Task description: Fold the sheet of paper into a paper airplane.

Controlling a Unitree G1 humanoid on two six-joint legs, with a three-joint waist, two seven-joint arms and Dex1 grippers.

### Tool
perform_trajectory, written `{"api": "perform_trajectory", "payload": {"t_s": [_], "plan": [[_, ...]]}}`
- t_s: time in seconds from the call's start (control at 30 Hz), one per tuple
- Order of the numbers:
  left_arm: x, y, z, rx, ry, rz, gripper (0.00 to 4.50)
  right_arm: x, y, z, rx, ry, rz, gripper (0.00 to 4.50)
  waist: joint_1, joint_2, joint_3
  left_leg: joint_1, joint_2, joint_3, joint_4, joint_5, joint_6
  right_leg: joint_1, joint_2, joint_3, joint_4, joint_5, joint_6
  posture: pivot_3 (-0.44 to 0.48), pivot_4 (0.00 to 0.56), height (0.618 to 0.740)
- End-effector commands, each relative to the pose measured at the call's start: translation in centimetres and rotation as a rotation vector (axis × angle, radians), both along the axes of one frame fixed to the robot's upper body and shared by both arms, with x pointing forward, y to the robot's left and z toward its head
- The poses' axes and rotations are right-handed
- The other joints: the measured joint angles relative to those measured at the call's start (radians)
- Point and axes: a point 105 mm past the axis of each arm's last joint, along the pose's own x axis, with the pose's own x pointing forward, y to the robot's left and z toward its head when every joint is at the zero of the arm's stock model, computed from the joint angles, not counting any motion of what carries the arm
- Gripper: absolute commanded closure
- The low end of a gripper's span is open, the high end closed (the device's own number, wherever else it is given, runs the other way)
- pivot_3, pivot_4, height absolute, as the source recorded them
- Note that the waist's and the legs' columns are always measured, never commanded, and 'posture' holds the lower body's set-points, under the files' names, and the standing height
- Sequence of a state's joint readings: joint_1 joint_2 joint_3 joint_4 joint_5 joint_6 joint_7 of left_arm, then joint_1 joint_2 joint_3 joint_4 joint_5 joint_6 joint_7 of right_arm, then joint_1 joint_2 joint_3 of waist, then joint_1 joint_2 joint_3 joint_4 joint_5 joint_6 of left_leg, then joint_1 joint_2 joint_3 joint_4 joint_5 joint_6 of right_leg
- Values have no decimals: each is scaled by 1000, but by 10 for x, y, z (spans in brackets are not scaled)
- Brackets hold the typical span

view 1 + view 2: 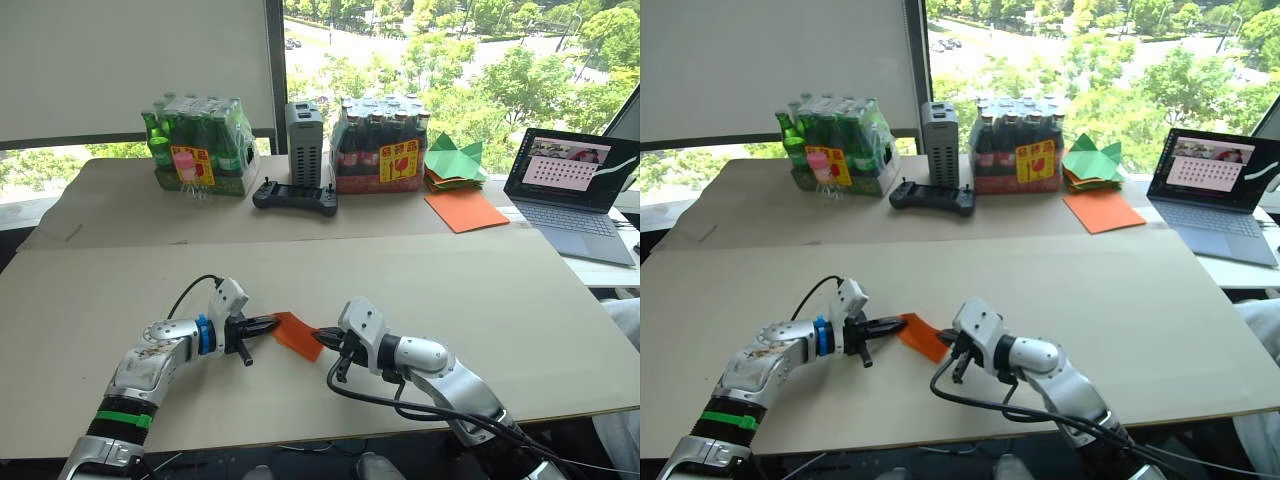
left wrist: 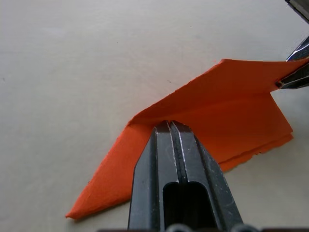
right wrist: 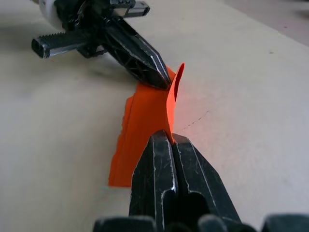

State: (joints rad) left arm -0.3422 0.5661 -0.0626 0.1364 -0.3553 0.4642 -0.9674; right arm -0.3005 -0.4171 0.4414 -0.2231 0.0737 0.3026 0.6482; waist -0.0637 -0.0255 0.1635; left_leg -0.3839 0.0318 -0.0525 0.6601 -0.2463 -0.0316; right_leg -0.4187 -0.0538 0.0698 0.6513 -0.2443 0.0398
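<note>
Both pincers are meeting over the near middle of the table (image 1: 520, 300): the left pincer (image 1: 272, 323) is clenched on one edge of the sheet of paper (image 1: 298, 334), and the right pincer (image 1: 322, 339) is clenched on the opposite edge. Folded into a narrow bright-orange wedge with layered flaps, the paper is lying partly on the table while its pinched upper flap is standing up between the two sets of tips. From the left wrist, the layered edges and a tapering point (image 2: 77, 212) are showing, along with a slightly ragged lower edge; from the right wrist, the raised flap is appearing thin and almost edge-on. Along the far edge of the table, two shrink-wrapped packs are holding bottles: a green pack (image 1: 200, 145) toward the far left, and a darker pack (image 1: 380, 145) beside a grey box (image 1: 303, 140). Green paper shapes (image 1: 455, 160) are sitting above a bigger orange sheet (image 1: 465, 210), near a laptop (image 1: 575, 190) at the far right.
</note>
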Motion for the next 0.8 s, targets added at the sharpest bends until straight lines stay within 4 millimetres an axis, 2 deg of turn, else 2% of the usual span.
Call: {"api": "perform_trajectory", "payload": {"t_s": [0.03,0.5,0.63,0.8], "plan": [[-8,13,-22,61,93,43,4500,-7,7,7,-48,-155,101,4464,0,0,0,0,0,0,0,0,0,0,0,0,0,0,0,0,150,740],[-8,19,-20,67,93,62,4500,7,11,-6,-324,-512,266,4464,-6,0,0,3,1,0,0,0,0,1,1,0,0,0,-1,0,150,740],[-7,25,-17,62,91,86,4500,7,9,-18,-455,-606,348,4464,-6,0,0,2,1,0,0,0,0,1,1,0,0,1,-1,0,150,740],[-3,27,-6,20,84,119,4500,9,10,-20,-472,-615,360,4464,-7,0,0,3,1,0,0,0,0,2,1,1,1,1,-1,0,150,740]]}}
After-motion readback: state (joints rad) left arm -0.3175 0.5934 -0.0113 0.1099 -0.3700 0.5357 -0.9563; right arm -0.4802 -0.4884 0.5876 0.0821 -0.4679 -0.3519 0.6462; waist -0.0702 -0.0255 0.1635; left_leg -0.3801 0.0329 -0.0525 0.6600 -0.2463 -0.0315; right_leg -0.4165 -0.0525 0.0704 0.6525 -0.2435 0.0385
